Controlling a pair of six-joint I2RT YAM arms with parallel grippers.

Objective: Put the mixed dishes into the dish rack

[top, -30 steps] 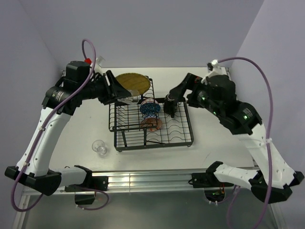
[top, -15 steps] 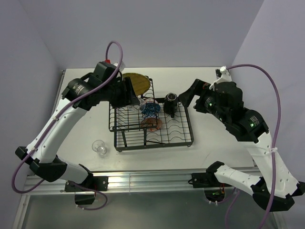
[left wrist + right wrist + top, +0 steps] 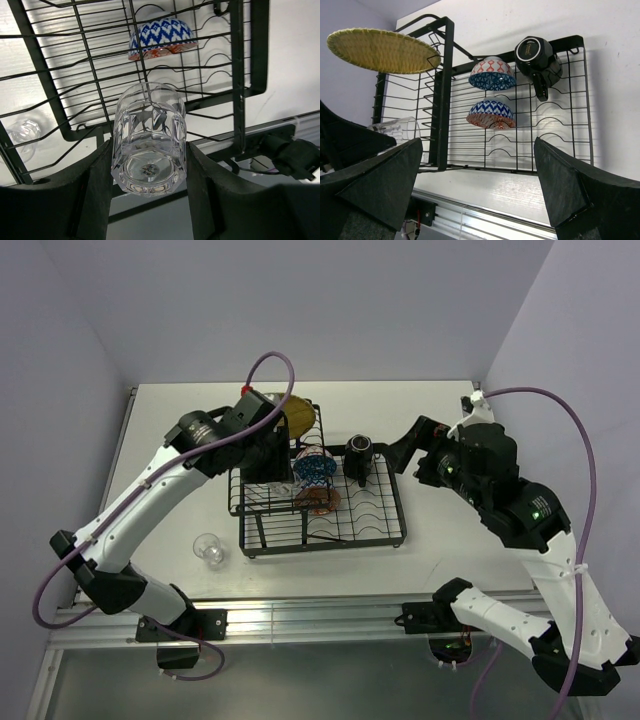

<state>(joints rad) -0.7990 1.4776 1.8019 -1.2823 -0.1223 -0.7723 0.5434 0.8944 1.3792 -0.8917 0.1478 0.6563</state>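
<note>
Left end effector (image 3: 148, 167) gripped a clear glass cup (image 3: 148, 135) above the dish rack (image 3: 322, 548).
Its arm stretched over the raised section, hiding part of the yellow plate (image 3: 298, 416); the right end effector (image 3: 477, 150) gaped wide near the black mug (image 3: 359, 452), whose base print was unreadable.
</note>
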